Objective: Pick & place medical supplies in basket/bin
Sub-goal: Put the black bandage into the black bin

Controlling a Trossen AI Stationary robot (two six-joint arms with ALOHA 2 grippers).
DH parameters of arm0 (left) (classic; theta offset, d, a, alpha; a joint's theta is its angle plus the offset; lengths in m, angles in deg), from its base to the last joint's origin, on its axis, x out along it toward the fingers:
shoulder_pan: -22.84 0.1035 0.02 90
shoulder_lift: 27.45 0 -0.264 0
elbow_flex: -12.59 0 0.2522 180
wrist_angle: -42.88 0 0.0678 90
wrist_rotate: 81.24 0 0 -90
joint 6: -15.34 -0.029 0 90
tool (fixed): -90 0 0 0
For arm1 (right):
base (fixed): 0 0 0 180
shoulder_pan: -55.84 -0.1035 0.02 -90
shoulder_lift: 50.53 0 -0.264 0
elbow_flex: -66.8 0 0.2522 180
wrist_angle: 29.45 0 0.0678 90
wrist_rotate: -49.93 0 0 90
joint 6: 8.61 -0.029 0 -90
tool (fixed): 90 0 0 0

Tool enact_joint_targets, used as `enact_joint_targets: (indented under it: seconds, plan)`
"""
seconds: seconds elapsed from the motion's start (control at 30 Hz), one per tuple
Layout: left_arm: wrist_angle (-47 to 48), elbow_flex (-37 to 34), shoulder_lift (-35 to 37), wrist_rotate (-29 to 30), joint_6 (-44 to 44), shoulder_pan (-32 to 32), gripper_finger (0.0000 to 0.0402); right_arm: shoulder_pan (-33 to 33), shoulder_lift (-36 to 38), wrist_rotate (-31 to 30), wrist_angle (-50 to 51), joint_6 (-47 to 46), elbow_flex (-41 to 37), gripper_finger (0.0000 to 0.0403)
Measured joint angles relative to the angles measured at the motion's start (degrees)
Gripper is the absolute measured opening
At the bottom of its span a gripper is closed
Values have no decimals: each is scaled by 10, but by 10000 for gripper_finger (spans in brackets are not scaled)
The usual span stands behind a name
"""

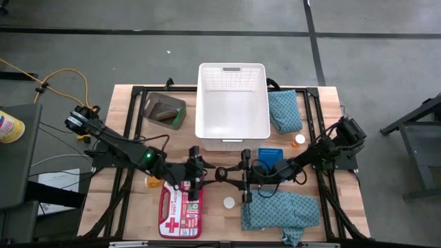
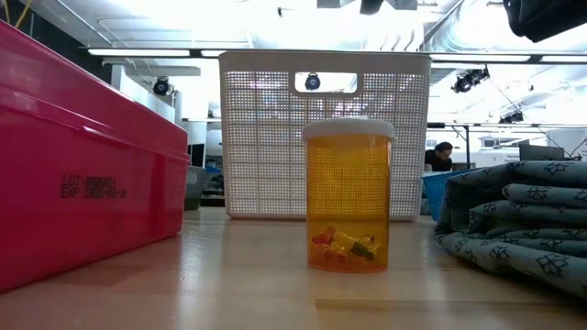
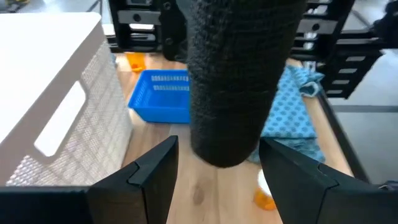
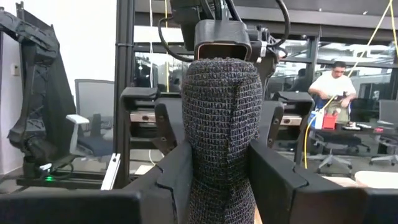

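Just in front of the large white latticed plastic basket (image 1: 232,103), above the wooden bench (image 1: 131,200), the two end effectors meet tip to tip. The right end effector (image 4: 217,168) is clamped on a black woven roll (image 4: 221,130), its dark fingers (image 4: 273,174) pressed against both sides of it. The left end effector (image 3: 214,165) faces it with its fingers (image 3: 152,165) parted on either side of the same roll's other end (image 3: 239,81), a gap showing on each side.

Elsewhere on the bench, a small dark grey translucent tub (image 1: 164,110) sits left of the basket with a brown item inside. One teal patterned folded cloth (image 1: 284,110) lies right of the basket and another (image 1: 279,210) at the front right. A flat blue tray (image 1: 271,156) rests between them, an orange bottle (image 1: 298,140) beside it. A second orange pill bottle with a white cap (image 2: 348,194) stands at the front, near a red first-aid case (image 1: 180,210).
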Motion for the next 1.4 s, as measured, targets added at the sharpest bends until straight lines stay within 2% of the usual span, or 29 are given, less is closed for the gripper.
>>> enact_joint_targets:
  seconds: [0.73,1.13,1.4]
  plan:
    - [-50,0,0,-3,-31,3,215,13,0,17,-19,0,0,128]
    - [-63,0,0,-2,-46,3,215,38,0,78,-46,-5,0,128]
    - [-61,0,0,-5,-46,16,215,38,0,77,-49,-5,0,128]
